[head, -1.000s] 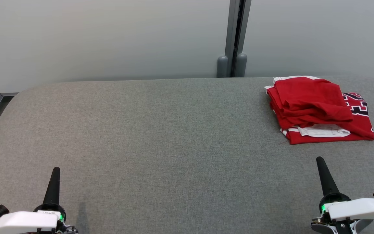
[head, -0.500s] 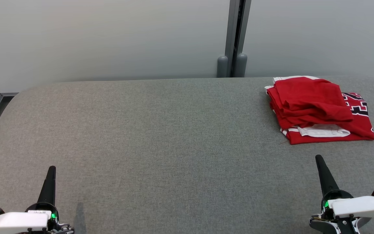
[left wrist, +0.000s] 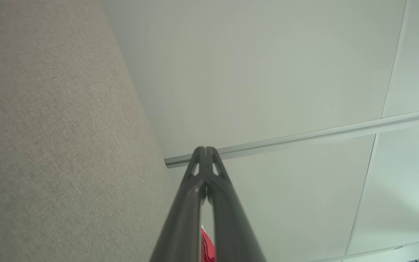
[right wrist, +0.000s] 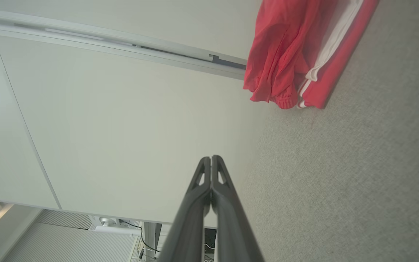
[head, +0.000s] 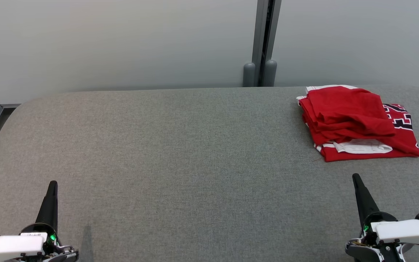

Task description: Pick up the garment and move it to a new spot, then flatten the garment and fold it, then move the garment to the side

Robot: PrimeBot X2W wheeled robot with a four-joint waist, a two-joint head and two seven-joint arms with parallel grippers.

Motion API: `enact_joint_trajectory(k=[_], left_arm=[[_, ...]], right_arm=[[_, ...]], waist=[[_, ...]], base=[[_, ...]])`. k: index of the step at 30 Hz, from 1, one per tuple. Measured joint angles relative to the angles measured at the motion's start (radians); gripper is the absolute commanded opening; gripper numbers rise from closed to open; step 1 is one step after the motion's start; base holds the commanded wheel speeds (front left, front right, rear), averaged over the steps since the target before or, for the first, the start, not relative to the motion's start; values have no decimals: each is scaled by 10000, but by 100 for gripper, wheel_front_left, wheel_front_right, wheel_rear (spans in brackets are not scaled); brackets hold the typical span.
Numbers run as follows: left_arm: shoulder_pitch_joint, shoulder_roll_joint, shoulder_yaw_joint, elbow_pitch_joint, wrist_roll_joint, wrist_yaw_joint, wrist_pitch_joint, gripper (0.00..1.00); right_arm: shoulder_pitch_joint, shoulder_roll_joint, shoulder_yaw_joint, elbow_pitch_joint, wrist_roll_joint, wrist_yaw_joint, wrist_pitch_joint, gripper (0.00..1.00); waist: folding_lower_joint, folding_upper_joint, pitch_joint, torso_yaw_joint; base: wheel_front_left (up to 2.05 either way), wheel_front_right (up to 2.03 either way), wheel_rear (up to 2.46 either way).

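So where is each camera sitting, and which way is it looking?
Head camera: on the robot's head, looking down at the grey table and folded red clothing; left gripper and right gripper show at the bottom corners.
Left wrist camera: on the left arm, looking along its shut fingers at table and wall.
Right wrist camera: on the right arm, looking along its shut fingers toward the clothing.
Shared: head and right wrist views both show the clothing.

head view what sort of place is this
Likely a lab or office-style test room, not a home: a wide grey fabric-covered table, plain pale partition panels joined by a metal post, and a stack of folded red garments set out on it.
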Motion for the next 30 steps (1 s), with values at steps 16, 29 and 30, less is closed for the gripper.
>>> enact_joint_trajectory(k=[16,29,30], left_arm=[[-36,4,255,-63,-986,-2,424,0],[-83,8,341,-94,-1388,-17,571,0],[-83,8,341,-94,-1388,-17,571,0]], right_arm=[[-47,65,-25,0,1062,0,194,0],[-94,98,-38,0,1494,0,270,0],[-94,98,-38,-2,1494,0,270,0]], waist=[[1,0,-3,-2],[0,-1,-5,-2],[1,0,-5,-3]], base=[[0,0,0],[0,0,0],[0,0,0]])
